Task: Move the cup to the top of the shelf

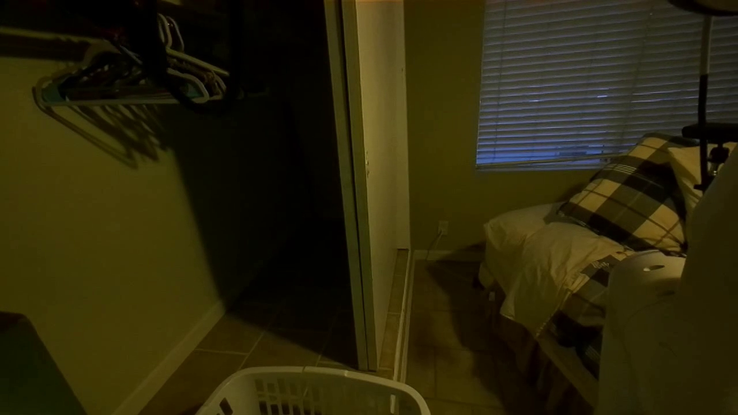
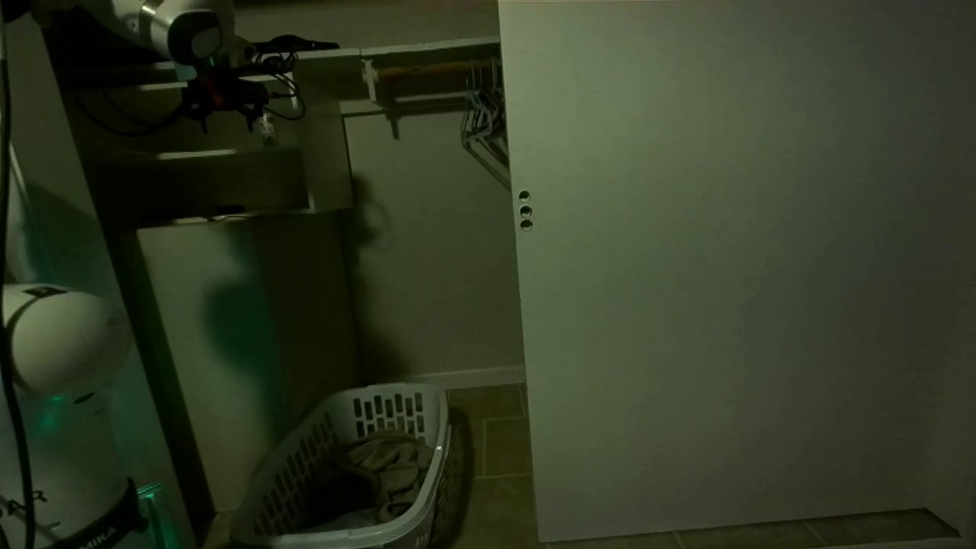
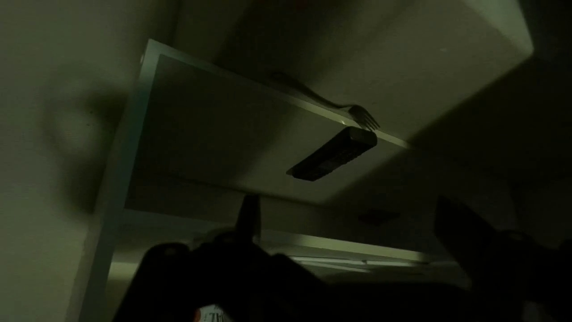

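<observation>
No cup can be made out in any view; it is hidden or out of view. The white shelf unit stands at the left of the closet in an exterior view, with a top board running above it. My gripper points down in front of the unit's upper compartment, below the top board. In the wrist view the gripper has its dark fingers wide apart with nothing between them. A dark remote and a fork lie on lower shelf surfaces, beyond the fingertips.
A small labelled container stands on the upper compartment's board, close beside the gripper; its label shows in the wrist view. Hangers hang on the rod. A laundry basket stands below. A white sliding door covers the closet's right part.
</observation>
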You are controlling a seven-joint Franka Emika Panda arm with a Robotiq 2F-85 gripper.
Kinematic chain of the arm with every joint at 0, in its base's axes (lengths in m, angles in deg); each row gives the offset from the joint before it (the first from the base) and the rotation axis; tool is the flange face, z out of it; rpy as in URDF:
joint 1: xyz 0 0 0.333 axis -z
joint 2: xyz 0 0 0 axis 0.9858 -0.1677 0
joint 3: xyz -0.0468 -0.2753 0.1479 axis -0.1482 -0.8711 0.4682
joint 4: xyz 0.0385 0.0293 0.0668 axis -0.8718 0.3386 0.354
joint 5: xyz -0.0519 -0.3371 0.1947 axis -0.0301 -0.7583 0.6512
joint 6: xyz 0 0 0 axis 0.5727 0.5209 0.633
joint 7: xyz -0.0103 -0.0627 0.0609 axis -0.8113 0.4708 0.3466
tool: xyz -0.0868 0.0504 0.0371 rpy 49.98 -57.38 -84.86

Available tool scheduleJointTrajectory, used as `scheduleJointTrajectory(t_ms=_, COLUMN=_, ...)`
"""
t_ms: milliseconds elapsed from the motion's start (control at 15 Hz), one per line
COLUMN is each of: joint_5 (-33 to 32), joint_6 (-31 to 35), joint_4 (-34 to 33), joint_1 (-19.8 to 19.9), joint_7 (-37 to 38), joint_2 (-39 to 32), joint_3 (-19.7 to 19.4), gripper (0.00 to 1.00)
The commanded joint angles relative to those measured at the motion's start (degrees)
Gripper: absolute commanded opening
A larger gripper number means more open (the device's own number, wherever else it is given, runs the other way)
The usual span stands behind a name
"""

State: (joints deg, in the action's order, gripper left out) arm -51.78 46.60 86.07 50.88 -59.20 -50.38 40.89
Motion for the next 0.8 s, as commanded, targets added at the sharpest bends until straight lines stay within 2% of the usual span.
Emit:
scheduleJointTrajectory(t_ms=0, joint_5=-1.63, joint_6=1.37, joint_4=-6.04, joint_1=0.30, joint_7=7.19, joint_2=-4.24, joint_3=3.85, gripper=1.00)
scheduleJointTrajectory(t_ms=200, joint_5=-4.55, joint_6=2.66, joint_4=-10.66, joint_1=0.42, joint_7=12.80, joint_2=-7.33, joint_3=6.54, gripper=1.00)
scheduleJointTrajectory(t_ms=533, joint_5=-18.42, joint_6=3.46, joint_4=-18.73, joint_1=0.69, joint_7=22.99, joint_2=-14.20, joint_3=9.14, gripper=1.00)
scheduleJointTrajectory(t_ms=733, joint_5=-23.56, joint_6=1.71, joint_4=-24.24, joint_1=-0.40, joint_7=26.16, joint_2=-18.99, joint_3=9.99, gripper=1.00)
